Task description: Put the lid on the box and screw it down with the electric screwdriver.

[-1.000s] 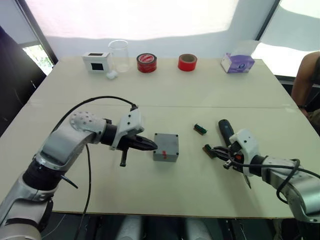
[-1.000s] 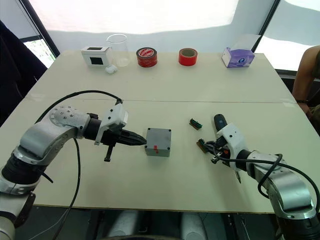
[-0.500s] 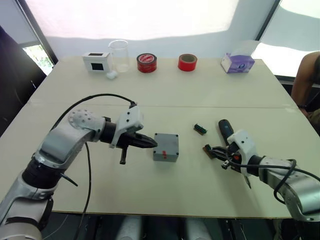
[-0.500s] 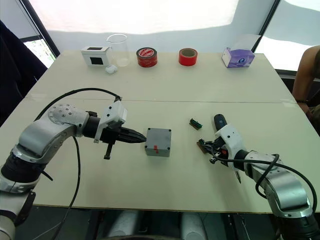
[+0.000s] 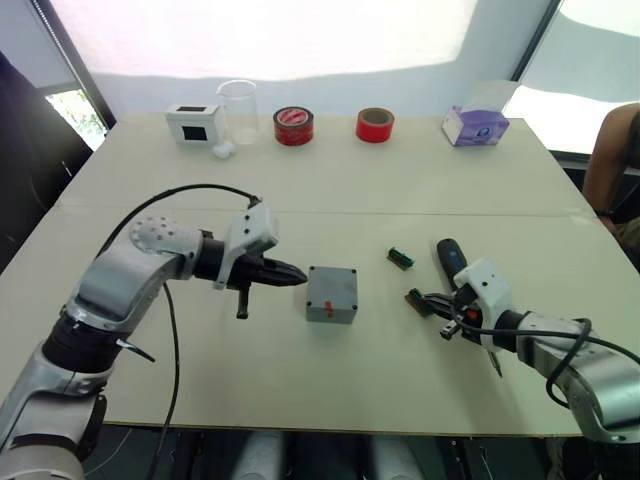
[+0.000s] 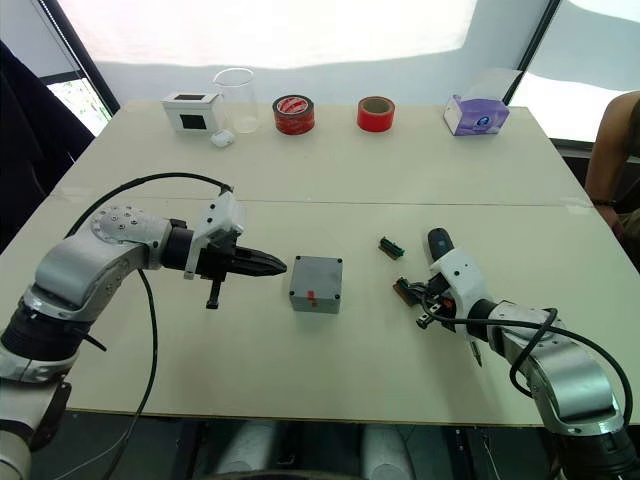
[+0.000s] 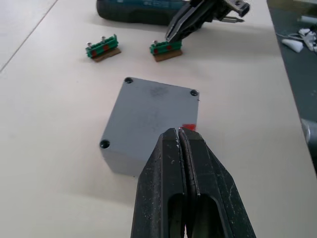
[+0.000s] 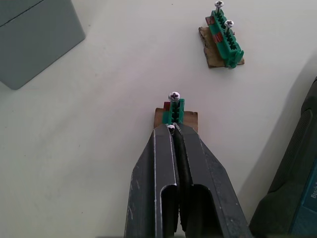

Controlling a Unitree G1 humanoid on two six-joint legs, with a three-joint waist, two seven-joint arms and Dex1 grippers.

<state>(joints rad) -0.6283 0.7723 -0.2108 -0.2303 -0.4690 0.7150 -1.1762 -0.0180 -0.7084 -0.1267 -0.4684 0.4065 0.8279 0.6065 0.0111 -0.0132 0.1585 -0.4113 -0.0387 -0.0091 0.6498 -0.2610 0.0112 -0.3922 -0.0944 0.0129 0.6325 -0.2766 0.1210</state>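
Left claw (image 7: 180, 133): fingers pressed together, empty; box (image 5: 332, 294) with lid (image 7: 154, 110) on, just ahead of its tips; right claw (image 8: 171, 130): pressed together, tips at a green screw holder (image 8: 174, 110); electric screwdriver (image 5: 449, 259) beside it on the tabletop (image 5: 400, 180).

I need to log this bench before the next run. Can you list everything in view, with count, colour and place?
Box with lid on: one, grey, table centre.
Electric screwdriver: one, black with blue, lying on the table's right side, beside the right gripper.
Screw holders: two, green, one right of the box, one at the right gripper's tips.
Tape rolls: two, red, far edge.
Clear cup: one, far edge left.
White box with black screen: one, far left.
Tissue box: one, purple, far right.
Table: one, beige.
Person's arm: right edge.
Left gripper: black, shut, just left of the box.
Right gripper: black, shut, tips at a screw holder.
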